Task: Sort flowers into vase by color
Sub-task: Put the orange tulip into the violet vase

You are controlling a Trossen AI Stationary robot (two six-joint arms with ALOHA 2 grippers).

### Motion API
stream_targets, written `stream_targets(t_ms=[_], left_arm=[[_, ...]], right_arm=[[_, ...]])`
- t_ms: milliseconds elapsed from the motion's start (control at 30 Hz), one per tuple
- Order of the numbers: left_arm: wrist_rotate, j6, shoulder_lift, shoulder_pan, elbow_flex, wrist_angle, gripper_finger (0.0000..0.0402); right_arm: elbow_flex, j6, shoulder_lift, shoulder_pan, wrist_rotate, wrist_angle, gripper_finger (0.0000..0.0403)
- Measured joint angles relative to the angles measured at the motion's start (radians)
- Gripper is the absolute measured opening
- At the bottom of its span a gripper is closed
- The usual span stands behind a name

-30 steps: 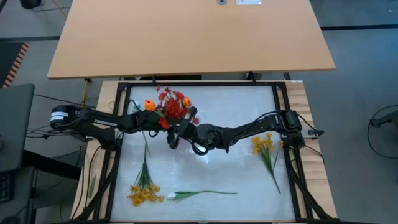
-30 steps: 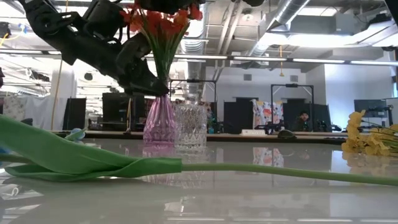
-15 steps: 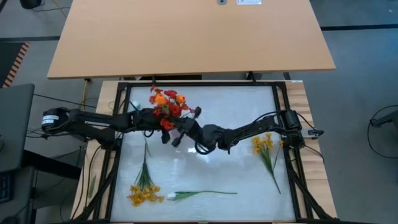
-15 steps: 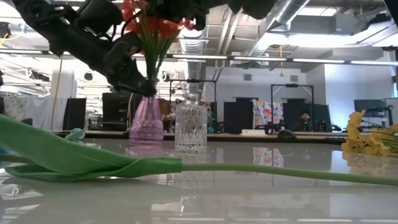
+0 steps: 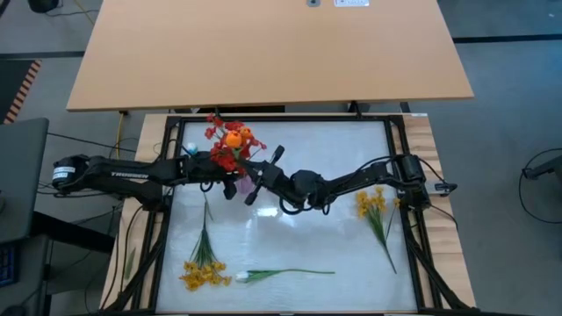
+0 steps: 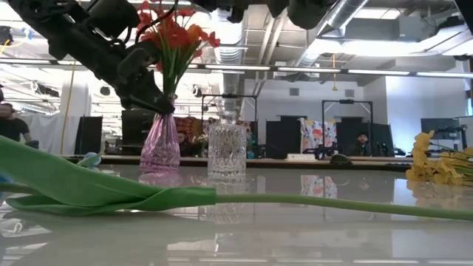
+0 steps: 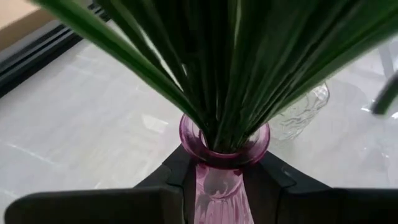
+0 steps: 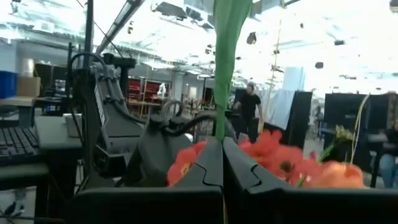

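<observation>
Low view: I had the pink vase [image 6: 160, 145] clamped at its neck by the left gripper [image 7: 224, 180].
Red and orange flowers [image 5: 230, 146] stood in it; my right gripper [image 8: 222, 163] pinched a green stem [image 8: 225, 56] above them.

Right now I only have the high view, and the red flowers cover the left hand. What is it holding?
Observer: The left hand clamps the pink vase by its neck, below the rim.
Operator: And the right hand?
Observer: The right hand is shut on one green stem. The bloom is out of its view.
Operator: Is there a second vase?
Observer: Yes. In the low view, a clear vase stands empty beside the pink one, not touching it.
</observation>
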Motion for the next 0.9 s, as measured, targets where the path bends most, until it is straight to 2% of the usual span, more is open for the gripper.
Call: stream_targets(t_ms=[233, 367, 567, 633, 700, 833, 900], left_arm=[[0.001, -0.018, 0.0, 0.0, 0.0, -0.014, 0.0079], [0.003, -0.02, 0.0, 0.0, 0.0, -0.014, 0.0079], [0.011, -0.018, 0.0, 0.0, 0.0, -0.018, 0.0079], [0.023, -0.019, 0.0, 0.0, 0.0, -0.018, 0.0079], [0.03, -0.019, 0.0, 0.0, 0.0, -0.018, 0.0079], [0.032, -0.042, 0.0, 0.0, 0.0, -0.017, 0.0079], [0.034, -0.061, 0.0, 0.0, 0.0, -0.016, 0.0079]], right_arm=[[0.0, -0.237, -0.064, 0.06, -0.001, -0.014, 0.0016], [0.0, -0.329, -0.146, 0.093, 0.032, -0.17, 0.0016], [0.0, -0.04, -0.307, 0.072, -0.05, -0.579, 0.0016], [-0.003, 0.005, -0.323, 0.072, -0.06, -0.638, 0.0016], [-0.037, 0.01, -0.316, 0.074, -0.101, -0.561, 0.0016], [-0.112, 0.102, -0.23, 0.046, -0.242, -0.228, 0.0016], [-0.13, 0.1, -0.174, 0.025, -0.263, -0.132, 0.0016]])
